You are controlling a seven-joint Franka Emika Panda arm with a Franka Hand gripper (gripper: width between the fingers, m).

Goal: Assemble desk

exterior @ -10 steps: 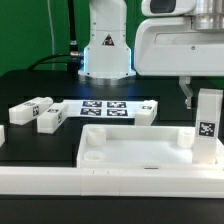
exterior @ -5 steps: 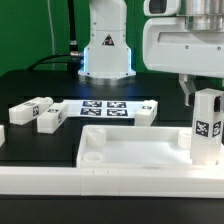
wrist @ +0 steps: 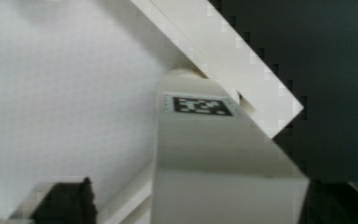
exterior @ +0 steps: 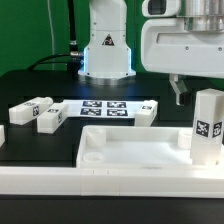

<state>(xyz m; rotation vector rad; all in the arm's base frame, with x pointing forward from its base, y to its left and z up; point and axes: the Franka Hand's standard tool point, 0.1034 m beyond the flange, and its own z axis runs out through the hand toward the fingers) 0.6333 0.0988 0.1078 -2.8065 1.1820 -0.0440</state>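
The white desk slab [exterior: 135, 148] lies flat with its raised rim up, and it fills much of the wrist view [wrist: 60, 90]. One white tagged leg [exterior: 208, 130] stands upright at the slab's corner on the exterior view's right; it also shows in the wrist view [wrist: 220, 150]. My gripper [exterior: 203, 98] straddles the top of this leg with its jaws open. One finger [exterior: 178, 95] stands clear of the leg's side and the other is hidden. In the wrist view the gripper [wrist: 220, 205] has the leg between its dark fingers [wrist: 66, 202], with a gap on one side.
Three loose legs lie on the black table: two [exterior: 32, 107] [exterior: 50, 119] on the exterior view's left and one [exterior: 148, 108] beside the marker board [exterior: 105, 107]. The long white border rail [exterior: 90, 182] runs along the front. The robot base [exterior: 105, 55] stands behind.
The visible finger has moved away from the leg's side toward the exterior view's left, so the jaws have opened. The leg stays upright on the slab's corner.
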